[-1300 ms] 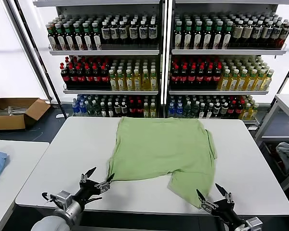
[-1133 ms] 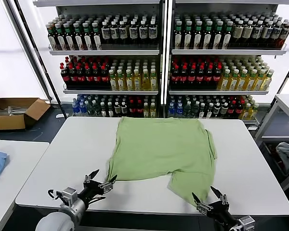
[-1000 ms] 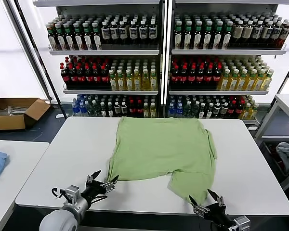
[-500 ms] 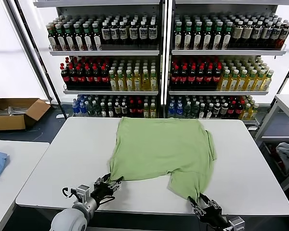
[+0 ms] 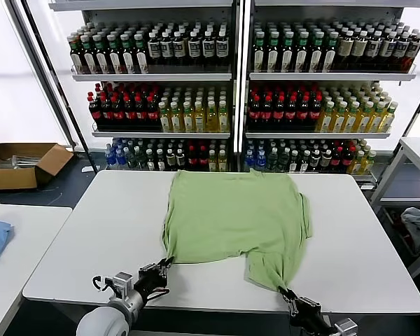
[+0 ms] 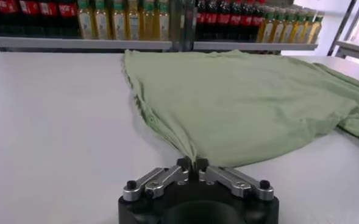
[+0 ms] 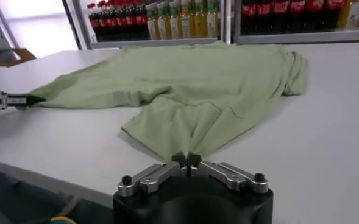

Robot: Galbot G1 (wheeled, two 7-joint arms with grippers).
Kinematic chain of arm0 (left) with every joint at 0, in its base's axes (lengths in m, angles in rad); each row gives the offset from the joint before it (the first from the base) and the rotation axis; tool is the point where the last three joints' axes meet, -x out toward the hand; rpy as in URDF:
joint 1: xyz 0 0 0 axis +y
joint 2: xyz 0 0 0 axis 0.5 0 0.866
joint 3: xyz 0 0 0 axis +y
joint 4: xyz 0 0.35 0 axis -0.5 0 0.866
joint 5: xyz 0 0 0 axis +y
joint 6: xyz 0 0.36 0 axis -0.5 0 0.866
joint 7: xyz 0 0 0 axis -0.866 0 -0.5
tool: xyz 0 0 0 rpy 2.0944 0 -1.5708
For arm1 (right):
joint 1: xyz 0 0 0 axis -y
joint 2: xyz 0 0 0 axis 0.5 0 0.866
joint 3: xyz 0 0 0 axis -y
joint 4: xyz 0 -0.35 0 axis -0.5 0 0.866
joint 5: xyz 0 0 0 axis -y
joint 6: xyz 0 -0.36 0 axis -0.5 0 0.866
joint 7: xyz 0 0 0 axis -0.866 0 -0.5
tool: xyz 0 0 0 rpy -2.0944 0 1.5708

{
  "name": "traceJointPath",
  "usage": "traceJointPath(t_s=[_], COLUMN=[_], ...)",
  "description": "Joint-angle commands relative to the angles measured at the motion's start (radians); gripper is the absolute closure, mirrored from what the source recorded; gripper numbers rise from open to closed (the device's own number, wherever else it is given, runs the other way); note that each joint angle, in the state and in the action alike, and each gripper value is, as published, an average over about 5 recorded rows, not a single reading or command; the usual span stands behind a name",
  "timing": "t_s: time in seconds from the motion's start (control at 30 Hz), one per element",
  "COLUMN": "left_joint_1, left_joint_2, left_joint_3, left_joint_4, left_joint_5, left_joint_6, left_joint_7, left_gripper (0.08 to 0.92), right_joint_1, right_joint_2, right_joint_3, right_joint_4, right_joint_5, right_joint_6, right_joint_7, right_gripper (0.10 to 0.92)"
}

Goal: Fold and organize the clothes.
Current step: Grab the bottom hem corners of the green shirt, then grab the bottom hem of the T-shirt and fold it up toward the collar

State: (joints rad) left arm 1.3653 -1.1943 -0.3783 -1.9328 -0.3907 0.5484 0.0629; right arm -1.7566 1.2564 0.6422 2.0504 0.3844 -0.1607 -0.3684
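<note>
Both jaws, open a second ago, now pinch the polo shirt (image 5: 234, 220): my left gripper (image 5: 159, 271) its near-left hem corner, my right gripper (image 5: 288, 297) its near-right corner; I judge the fold can start.

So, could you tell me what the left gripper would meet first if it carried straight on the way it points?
The left gripper is already shut on the polo shirt; more shirt lies directly ahead.
</note>
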Motion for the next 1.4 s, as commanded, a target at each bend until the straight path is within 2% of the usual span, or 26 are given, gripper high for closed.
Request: traceJointPath(t_s=[0.03,0.5,0.67,0.77,0.93,1.23,1.4], left_joint_1=[0.085,0.396,0.431,0.382,0.216,-0.151,-0.280], left_joint_2=[-0.003,-0.039,-0.034,-0.006,0.066,0.115,0.125], left_joint_3=[-0.040,-0.165,-0.185,-0.184,-0.159,-0.069,-0.020], left_joint_4=[-0.151,-0.431,-0.497,-0.487,-0.389,-0.097,0.026], left_joint_5=[-0.026,0.040,0.020,-0.006,-0.083,-0.240,-0.276], left_joint_6=[-0.014,-0.007,0.015,0.026,0.017,0.014,0.025], left_joint_7=[-0.029,-0.031,-0.027,-0.023,-0.004,0.005,-0.002], left_gripper=[0.904,0.906,0.906,0.908,0.910,0.906,0.908], right_joint_1=[-0.086,-0.294,-0.283,-0.207,0.040,0.429,0.550], right_joint_2=[0.030,0.026,0.024,0.010,-0.029,-0.052,-0.069], right_joint_3=[0.043,0.178,0.189,0.170,0.121,0.046,0.005], right_joint_4=[-0.011,0.097,0.132,0.118,0.014,-0.247,-0.351], right_joint_5=[0.092,0.249,0.350,0.423,0.479,0.436,0.413], right_joint_6=[0.184,0.227,0.199,0.167,0.134,0.109,0.104], right_joint_7=[-0.154,-0.239,-0.219,-0.185,-0.134,-0.092,-0.071], right_gripper=[0.917,0.917,0.917,0.917,0.917,0.917,0.917])
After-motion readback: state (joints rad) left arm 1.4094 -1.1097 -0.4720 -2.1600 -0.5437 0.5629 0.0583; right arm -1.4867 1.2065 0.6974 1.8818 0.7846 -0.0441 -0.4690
